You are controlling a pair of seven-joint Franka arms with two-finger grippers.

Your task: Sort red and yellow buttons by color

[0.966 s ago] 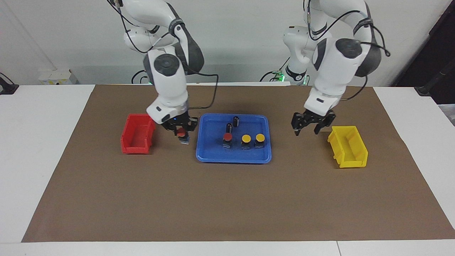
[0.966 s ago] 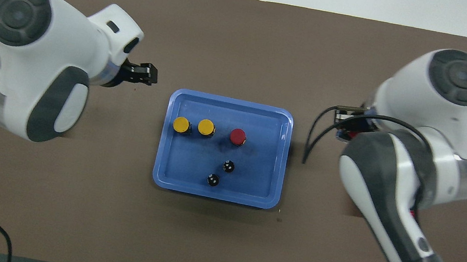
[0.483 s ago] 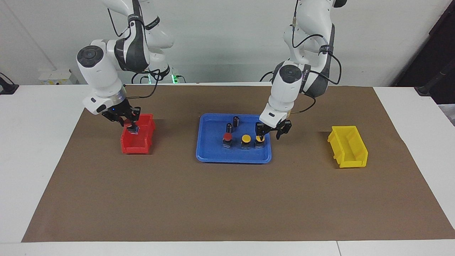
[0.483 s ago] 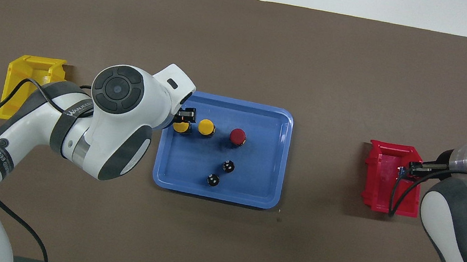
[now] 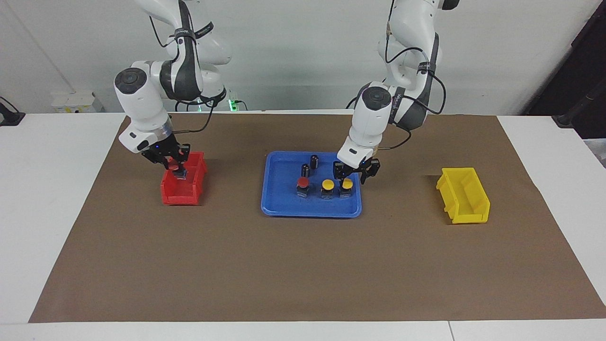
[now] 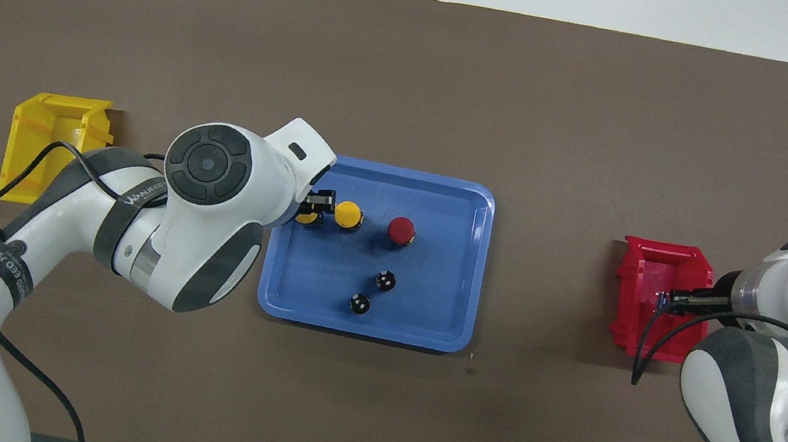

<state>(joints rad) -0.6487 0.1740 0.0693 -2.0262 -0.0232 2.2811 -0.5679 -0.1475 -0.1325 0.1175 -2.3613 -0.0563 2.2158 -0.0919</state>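
Observation:
The blue tray [image 5: 279,206] holds one red button [image 5: 302,183] and two yellow buttons [image 5: 327,184]. My left gripper [image 5: 349,177] is open and low over the tray. Its fingers straddle the yellow button [image 5: 347,183] at the left arm's end of the row, which is half hidden in the overhead view [image 6: 304,219]. My right gripper [image 5: 176,166] is shut on the other red button [image 5: 175,167] and holds it just over the red bin [image 5: 182,192]. In the overhead view the right gripper [image 6: 668,300] is over the red bin [image 6: 641,280].
Two dark cylinders [image 5: 314,161] [image 5: 305,169] stand in the tray nearer to the robots than the buttons. A yellow bin [image 5: 463,195] sits at the left arm's end of the brown mat.
My left gripper has come down around the yellow button at the end of the row. My right gripper has moved from beside the tray to over the red bin with the red button.

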